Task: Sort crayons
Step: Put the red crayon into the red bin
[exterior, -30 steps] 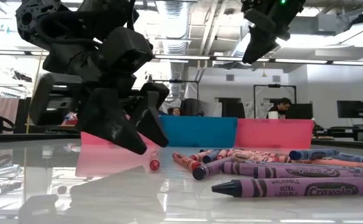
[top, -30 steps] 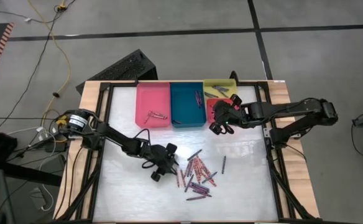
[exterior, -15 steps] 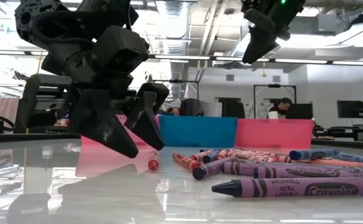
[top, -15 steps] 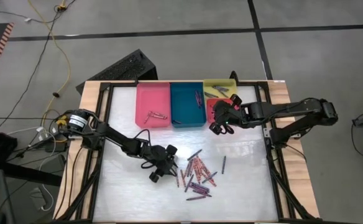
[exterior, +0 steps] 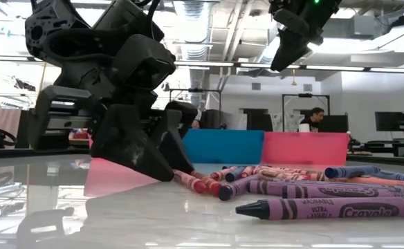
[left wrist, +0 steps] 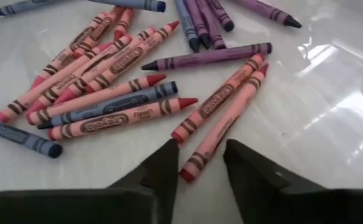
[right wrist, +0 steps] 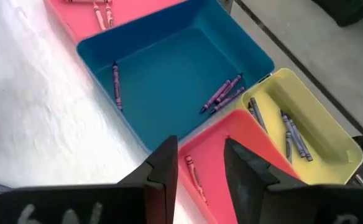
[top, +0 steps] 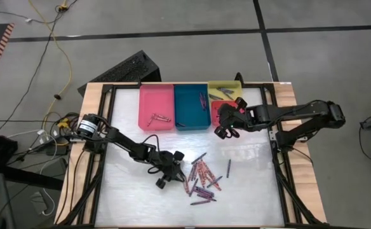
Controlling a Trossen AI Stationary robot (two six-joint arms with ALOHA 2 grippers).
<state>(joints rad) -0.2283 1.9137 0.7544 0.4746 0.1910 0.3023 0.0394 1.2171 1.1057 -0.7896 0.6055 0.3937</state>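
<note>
While the crayons (top: 202, 177) lie heaped on the white table (top: 128, 197), near our left gripper (left wrist: 199, 160), one red crayon (left wrist: 222, 129) sits with its butt end between the parted fingers, which straddle it without yet pinching. We judge the risk plain: a pink neighbour (left wrist: 217, 99) lies touching it, so closing jaws could snag both or flick the red stick askew into the heap. Our right gripper (right wrist: 200, 163) hangs with fingers apart and nothing between them, above the red tray (right wrist: 214, 163) beside the teal tray (right wrist: 169, 68) and yellow tray (right wrist: 321, 134). We can see, from the low view, that the left fingertips are down at the tabletop. From above, the arm hides the crayon being taken.
</note>
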